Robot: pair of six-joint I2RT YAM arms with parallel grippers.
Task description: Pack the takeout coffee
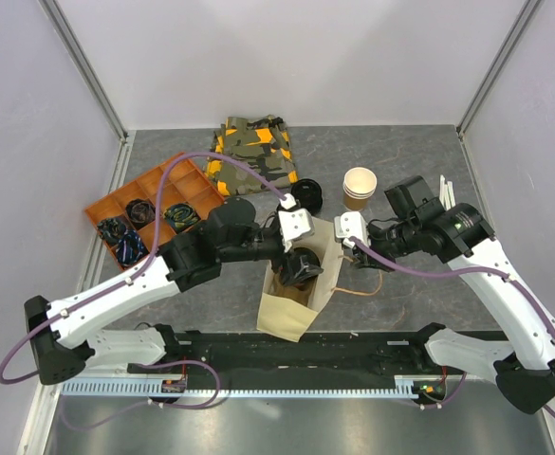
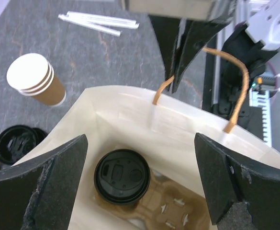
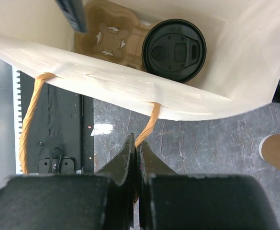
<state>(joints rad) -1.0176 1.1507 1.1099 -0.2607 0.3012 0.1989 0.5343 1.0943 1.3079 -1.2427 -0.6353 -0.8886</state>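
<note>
Left pincer (image 2: 140, 148) spread wide, gripping nothing, hanging over mouth of paper bag (image 2: 130, 103). Straight below it, nearer one finger (image 2: 49, 182): takeout coffee (image 2: 122, 176), lid up, sat in cardboard carrier (image 2: 166, 208) at bag bottom. Right pincer (image 3: 136, 143) pinched tight on bag's orange handle (image 3: 148, 122), just outside bag rim. Further out beyond left pincer: stack of lidless cups (image 2: 34, 79), loose black lids (image 2: 15, 143), straws (image 2: 99, 21) on table (image 2: 82, 57).

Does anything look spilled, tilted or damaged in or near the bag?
Nothing stands out. The coffee stands upright in the carrier at the bottom of the bag, lid on, with no spill visible. The right gripper is shut on one handle; the bag shows no tear.
</note>
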